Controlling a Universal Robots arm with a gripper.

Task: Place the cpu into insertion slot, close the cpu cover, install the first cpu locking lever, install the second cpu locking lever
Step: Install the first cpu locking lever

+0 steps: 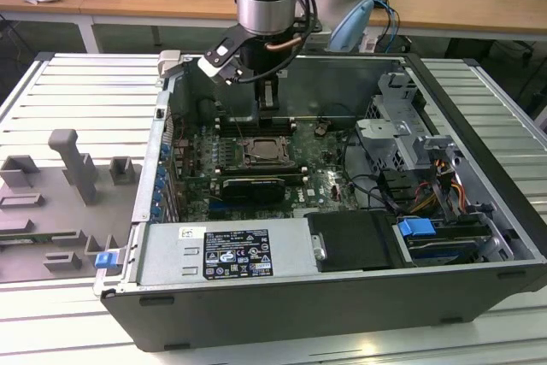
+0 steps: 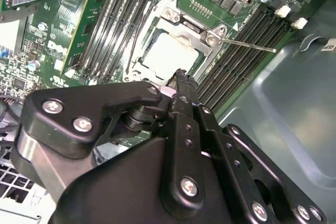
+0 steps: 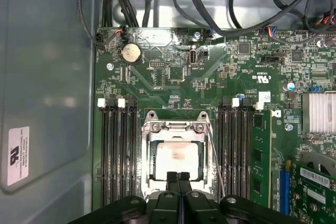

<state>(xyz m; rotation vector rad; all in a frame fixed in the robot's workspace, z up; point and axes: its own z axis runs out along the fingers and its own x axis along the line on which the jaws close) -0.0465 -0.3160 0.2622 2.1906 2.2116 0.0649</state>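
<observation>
Gripper [image 3: 178,178], pinched closed and empty, is hanging at one edge of the cpu cover [image 3: 175,127], which is framing the cpu [image 3: 177,158] at the exterior view's centre, memory slots [image 3: 118,150] crowding both sides.

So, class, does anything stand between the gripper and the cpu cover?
Nothing visible does. In the first wrist view the gripper, shut, hangs right by the edge of the cpu cover, with the cpu showing through its open centre; no cable crosses between.

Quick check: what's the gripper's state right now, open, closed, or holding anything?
Gripper: closed, fingertips together, nothing seen between them, near the edge of the cpu cover, which lies over the cpu.
</observation>
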